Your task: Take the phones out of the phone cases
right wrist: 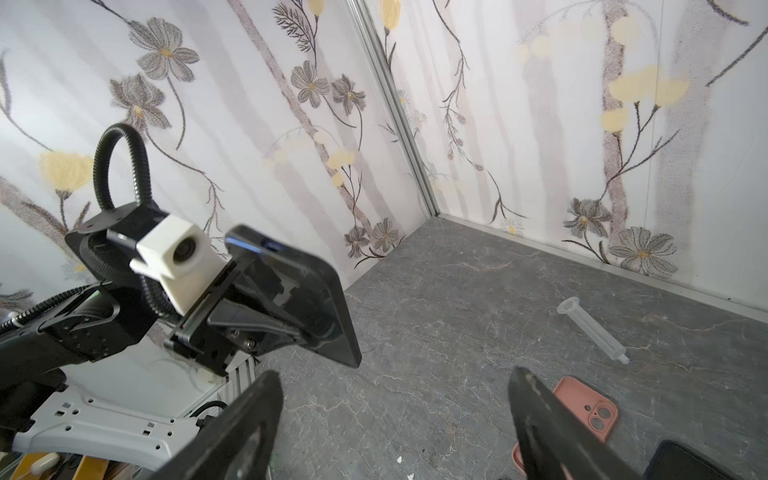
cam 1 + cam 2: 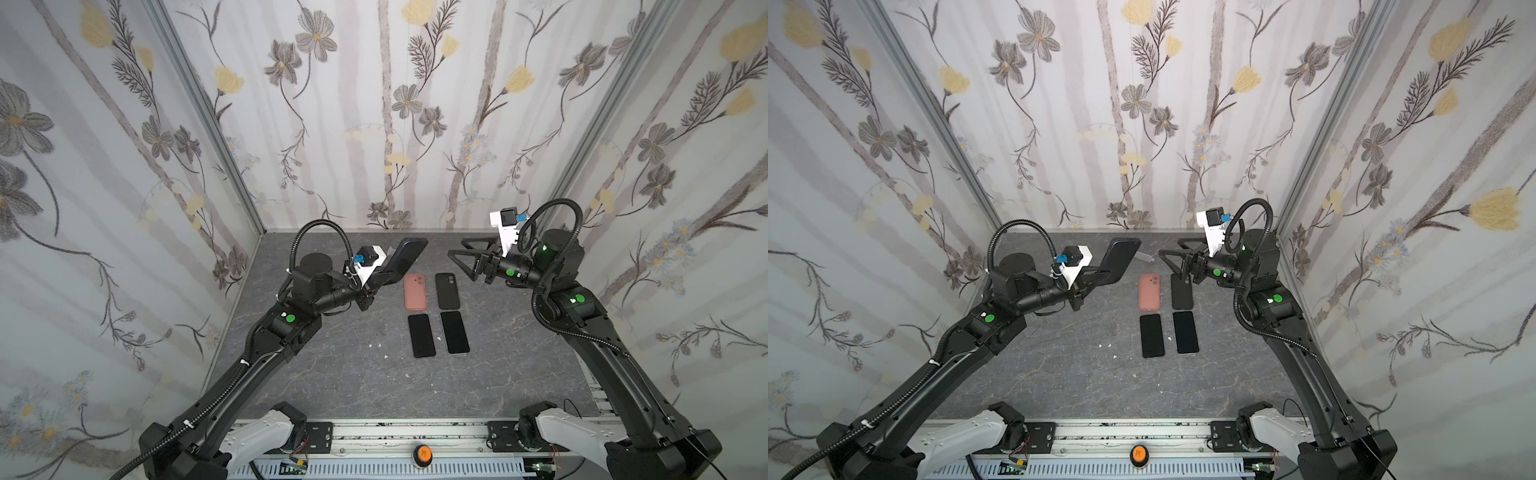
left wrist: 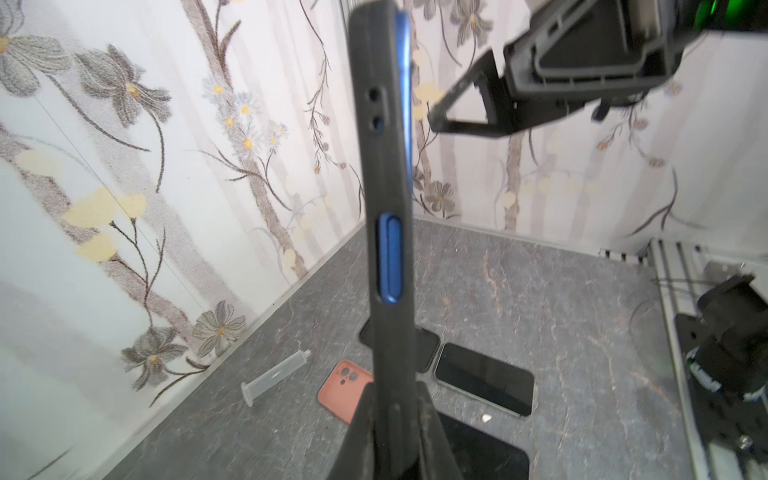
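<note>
Above the table (image 2: 332, 374), the left claw (image 2: 388, 271) is clamping the cased phone (image 2: 409, 255), tilted toward one o'clock; at its three o'clock the right claw (image 2: 461, 262) is gaping wide, empty.

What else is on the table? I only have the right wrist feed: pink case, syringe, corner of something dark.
Observer: In both top views a bare phone lies screen-up on the robot's side of the pink case, and a second bare phone lies the same way beside a black case.
Operator: Is the phone seated in the held case?
Observer: Yes. The left wrist view shows the held case edge-on, and the phone's blue side button fills its cutout.
Operator: Am I touching it?
Observer: No. In a top view the right gripper is open, with a clear gap to the held case.
</note>
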Controlling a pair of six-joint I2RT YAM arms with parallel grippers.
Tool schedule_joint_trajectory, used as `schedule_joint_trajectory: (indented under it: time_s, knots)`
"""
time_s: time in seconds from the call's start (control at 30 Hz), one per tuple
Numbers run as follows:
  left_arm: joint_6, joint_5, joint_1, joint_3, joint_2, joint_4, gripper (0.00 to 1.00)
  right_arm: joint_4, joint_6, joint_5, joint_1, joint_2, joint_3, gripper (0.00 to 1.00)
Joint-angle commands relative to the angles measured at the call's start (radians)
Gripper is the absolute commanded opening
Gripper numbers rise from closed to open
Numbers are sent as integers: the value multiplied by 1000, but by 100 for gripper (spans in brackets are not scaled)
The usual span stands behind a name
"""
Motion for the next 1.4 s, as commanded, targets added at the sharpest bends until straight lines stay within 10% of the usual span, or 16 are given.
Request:
schedule_joint_trajectory:
  time_s: [0.0,0.33,0.83,1.37]
  knots:
    - [-305,183,46,-20,5,317,0,211,-6,-106,9,-14,-60,83]
    - [-663,480,75,-4,97,599,0,280,-76,-297,121,46,-61,67]
    - [-692,518,55,-12,80,641,0,309,-75,-318,225,137,-3,38]
    - [-695,518,51,-18,84,652,0,292,-123,-347,255,148,10,30]
